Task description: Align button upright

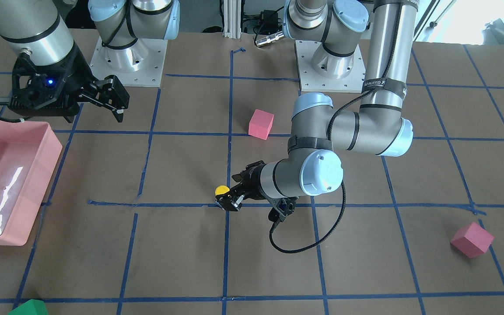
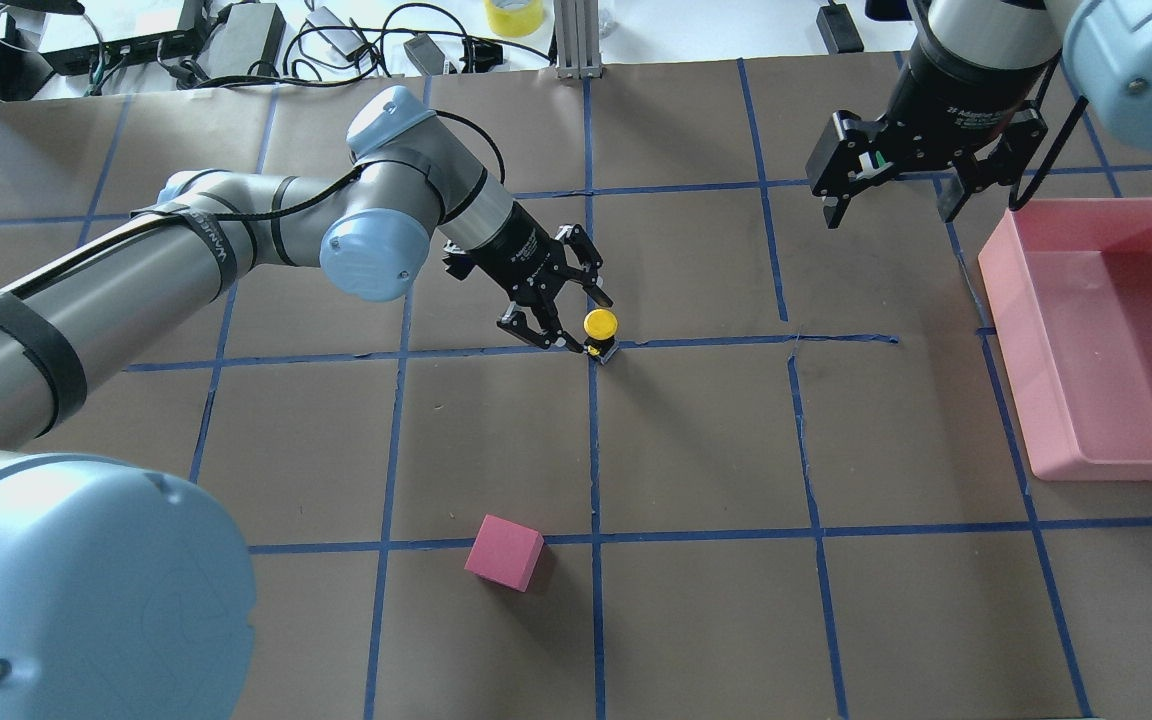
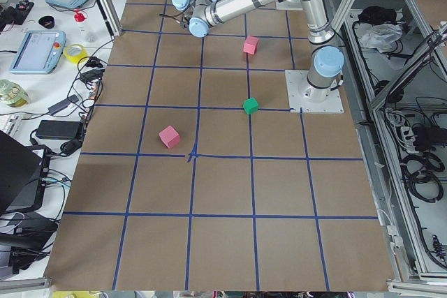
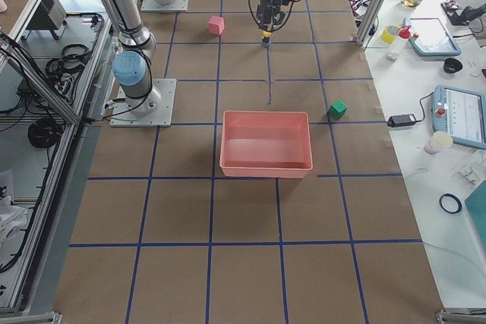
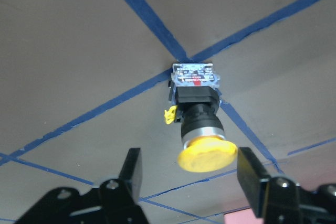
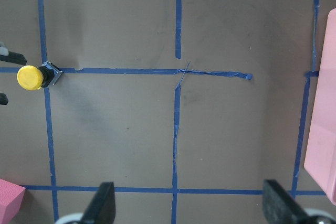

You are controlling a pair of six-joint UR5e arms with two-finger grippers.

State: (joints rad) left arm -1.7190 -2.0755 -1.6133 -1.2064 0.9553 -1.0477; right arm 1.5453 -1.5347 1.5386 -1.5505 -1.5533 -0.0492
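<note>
The button stands upright on a blue tape crossing, yellow cap (image 2: 600, 323) on top and silvery base on the paper. It also shows in the front view (image 1: 222, 190), the left wrist view (image 5: 199, 124) and the right wrist view (image 6: 30, 77). My left gripper (image 2: 586, 322) is open, low over the table, with one finger on each side of the cap; the fingers (image 5: 131, 169) do not touch it. My right gripper (image 2: 888, 205) is open and empty, raised near the pink tray, far from the button.
A pink tray (image 2: 1011, 330) stands on my right side. One pink cube (image 2: 504, 552) lies close to my base, another (image 1: 472, 239) far out on my left. A green cube (image 1: 29, 307) sits at the table's far edge.
</note>
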